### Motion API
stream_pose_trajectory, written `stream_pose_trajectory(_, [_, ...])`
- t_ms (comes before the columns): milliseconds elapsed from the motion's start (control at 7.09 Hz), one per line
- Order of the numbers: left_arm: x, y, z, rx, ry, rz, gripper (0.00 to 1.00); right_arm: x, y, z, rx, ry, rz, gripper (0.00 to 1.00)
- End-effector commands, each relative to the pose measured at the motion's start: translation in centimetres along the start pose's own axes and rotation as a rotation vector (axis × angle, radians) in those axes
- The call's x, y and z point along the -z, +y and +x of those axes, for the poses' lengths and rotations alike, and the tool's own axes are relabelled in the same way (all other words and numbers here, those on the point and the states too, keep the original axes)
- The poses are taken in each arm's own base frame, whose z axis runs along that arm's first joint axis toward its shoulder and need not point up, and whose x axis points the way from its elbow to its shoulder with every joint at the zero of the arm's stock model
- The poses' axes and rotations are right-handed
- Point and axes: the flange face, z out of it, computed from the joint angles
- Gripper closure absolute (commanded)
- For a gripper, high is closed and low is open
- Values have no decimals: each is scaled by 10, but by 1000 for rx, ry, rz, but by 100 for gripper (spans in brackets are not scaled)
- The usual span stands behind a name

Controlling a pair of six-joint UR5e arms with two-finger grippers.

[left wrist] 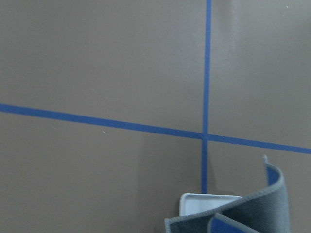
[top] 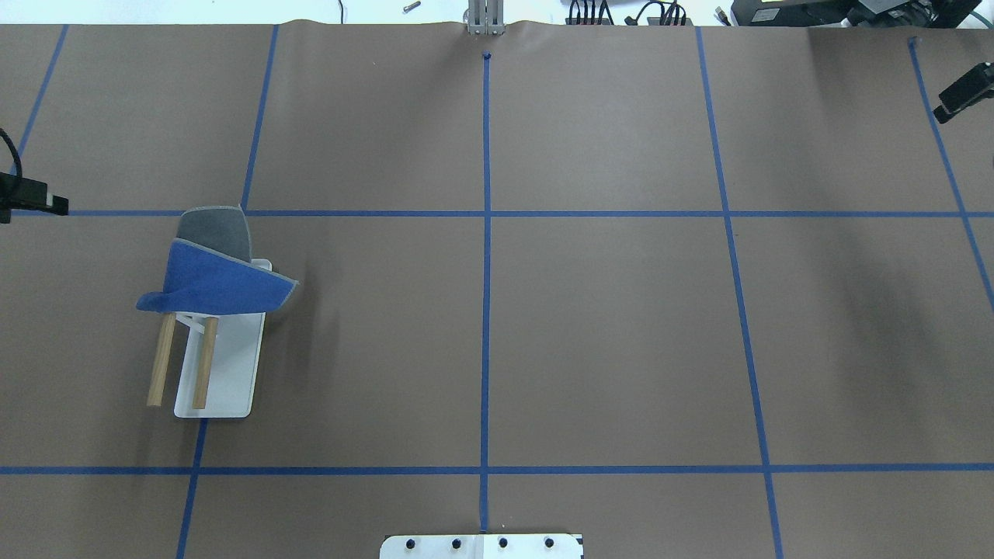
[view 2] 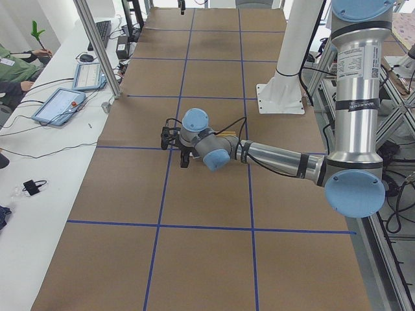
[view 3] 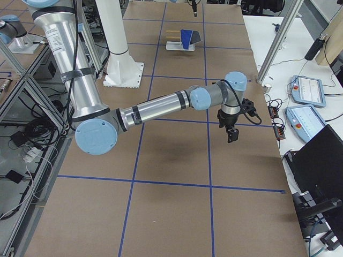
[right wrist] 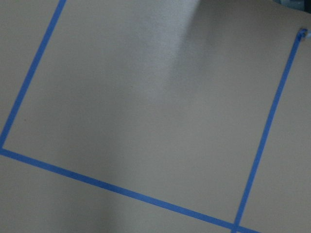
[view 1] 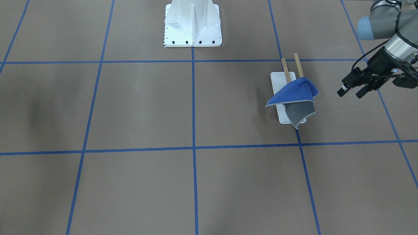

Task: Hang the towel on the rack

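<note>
A: Entry: layout, largest item first?

B: Brown paper-covered counter [top: 606,326] with a blue tape grid. A small rack [top: 233,380] with a flat white base plate carries two parallel light-brown wooden dowels [top: 204,361]. It stands near the counter's left edge, roughly midway between the robot-side edge and the far edge.

A: Where is the cloth?

B: The small square cloth towel [top: 213,283], bright blue on one face, dark grey on the other, with pale stitched edging, lies across both dowels at their far-edge ends. The blue face is up and a grey corner hangs off toward the far edge. Cannot tell whether that corner touches the counter.

A: Handling estimate?

B: Judged light, limp and not fragile. It folds under its own weight and would likely slide on smooth wood. It sits bunched near the dowel tips, so a careless tug could drag it off. If it needs adjusting, the best hold is the stitched hem of the hanging grey corner.

A: Pincers?

B: Left pincer [view 1: 350,93]: fingers spread, nothing between them, touching nothing. It hangs between the rack and the left edge, apart from the towel. Right pincer [view 3: 231,135]: toward the far right corner, well apart from the rack. Cannot tell whether it is spread or pressed together.
</note>
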Motion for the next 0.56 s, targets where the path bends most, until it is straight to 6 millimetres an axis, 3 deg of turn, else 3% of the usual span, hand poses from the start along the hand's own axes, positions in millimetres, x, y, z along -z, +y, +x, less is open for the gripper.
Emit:
stream_pose_trajectory(0, [44, -24, -72, -188, -141, -14, 1, -13, 46, 59, -51, 43, -39, 0])
stream_pose_trajectory(141, [61, -33, -116, -228, -205, -53, 1, -21, 72, 80, -21, 49, -62, 0])
stream_pose_trajectory(282, [57, -31, -158, -277, -234, -124, 1, -14, 93, 103, -5, 42, -62, 0])
stream_pose_trajectory(423, [47, -22, -202, -210, -276, -172, 1, -25, 123, 120, -44, 38, -86, 0])
